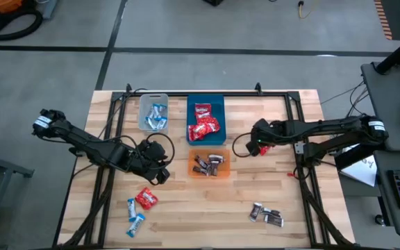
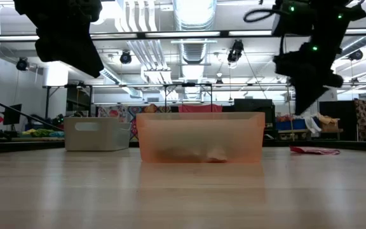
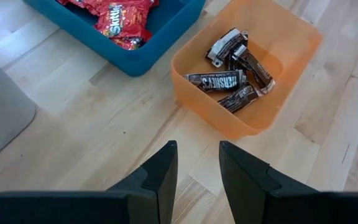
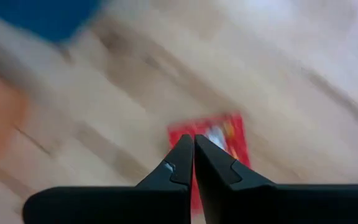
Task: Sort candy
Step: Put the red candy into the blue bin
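My right gripper (image 4: pixel 194 140) is shut and hangs above a red-wrapped candy (image 4: pixel 229 140) that lies flat on the wood (image 2: pixel 314 151), to the right of the orange bin (image 1: pixel 209 171). My left gripper (image 3: pixel 197 146) stands open over bare wood left of that bin, with nothing between its fingers. The orange bin (image 3: pixel 291 43) holds dark brown-silver candies (image 3: pixel 232 68). The blue bin (image 1: pixel 205 104) holds red candies (image 1: pixel 203 123), and the clear bin (image 1: pixel 144 114) holds blue-and-white ones (image 1: pixel 158 117). Loose candy lies near the front: a red piece (image 1: pixel 146 199), blue-and-white pieces (image 1: pixel 135 217) and dark pieces (image 1: pixel 266 214).
The three bins stand close together in the table's middle and far part. Black frame rails (image 1: pixel 304 173) run along both sides of the table. Bare wood lies between the bins and the loose candy at the front.
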You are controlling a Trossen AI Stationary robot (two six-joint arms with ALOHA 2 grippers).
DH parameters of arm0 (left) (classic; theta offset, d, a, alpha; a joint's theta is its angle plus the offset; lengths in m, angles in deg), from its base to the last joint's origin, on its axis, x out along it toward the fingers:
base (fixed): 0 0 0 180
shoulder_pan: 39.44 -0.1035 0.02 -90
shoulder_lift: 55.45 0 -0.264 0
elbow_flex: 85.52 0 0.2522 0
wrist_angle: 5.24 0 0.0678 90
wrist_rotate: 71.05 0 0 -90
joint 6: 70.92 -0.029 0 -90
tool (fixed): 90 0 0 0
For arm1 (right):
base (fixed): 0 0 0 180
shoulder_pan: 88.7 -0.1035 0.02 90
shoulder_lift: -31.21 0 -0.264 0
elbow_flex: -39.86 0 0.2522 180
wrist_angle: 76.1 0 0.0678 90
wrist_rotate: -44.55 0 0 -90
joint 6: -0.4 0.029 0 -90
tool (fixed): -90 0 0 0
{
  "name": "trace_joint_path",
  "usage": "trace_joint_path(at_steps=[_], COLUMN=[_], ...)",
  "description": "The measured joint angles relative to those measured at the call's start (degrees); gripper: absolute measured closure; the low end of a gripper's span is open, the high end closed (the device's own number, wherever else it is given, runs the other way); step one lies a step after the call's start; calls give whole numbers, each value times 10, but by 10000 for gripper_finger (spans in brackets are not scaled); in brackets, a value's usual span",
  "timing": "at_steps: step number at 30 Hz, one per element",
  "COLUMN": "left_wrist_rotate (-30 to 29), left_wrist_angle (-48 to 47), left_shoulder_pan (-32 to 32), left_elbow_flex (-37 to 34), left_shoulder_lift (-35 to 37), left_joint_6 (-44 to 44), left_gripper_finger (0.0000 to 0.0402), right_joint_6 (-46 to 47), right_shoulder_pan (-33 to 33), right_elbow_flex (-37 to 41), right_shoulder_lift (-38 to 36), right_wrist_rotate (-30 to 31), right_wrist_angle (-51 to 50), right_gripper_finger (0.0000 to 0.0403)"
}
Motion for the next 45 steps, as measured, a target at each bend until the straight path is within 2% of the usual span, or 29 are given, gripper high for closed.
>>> trace_joint_path(at_steps=[3,6,10,16,22,26,29,32,37,45], left_wrist_rotate=[0,0,-11,-14,-29,-53,-58,-59,-59,-59], left_wrist_angle=[0,0,1,22,42,42,42,42,42,42], left_shoulder_pan=[0,0,0,-7,-14,-14,-14,-14,-14,-14], left_elbow_flex=[0,0,0,1,38,64,73,73,73,72], left_shoulder_lift=[0,0,0,0,1,0,0,0,0,0], left_joint_6=[-4,-9,-18,-107,-222,-261,-268,-268,-259,-249], left_gripper_finger=[299,299,299,299,299,299,299,299,299,299], right_joint_6=[-13,-63,-70,-63,-49,-48,-67,-78,-104,-146], right_shoulder_pan=[1,1,7,28,62,72,72,75,84,96], right_elbow_flex=[0,0,-4,-6,-6,-6,-6,-6,-6,-9], right_shoulder_lift=[-1,0,0,0,5,33,71,108,164,231], right_wrist_rotate=[-3,10,-44,-108,-107,-105,-100,-80,-81,-120], right_wrist_angle=[-47,-44,-42,-42,-41,-27,-3,-4,-3,13], right_gripper_finger=[394,392,368,290,199,146,121,108,106,106])
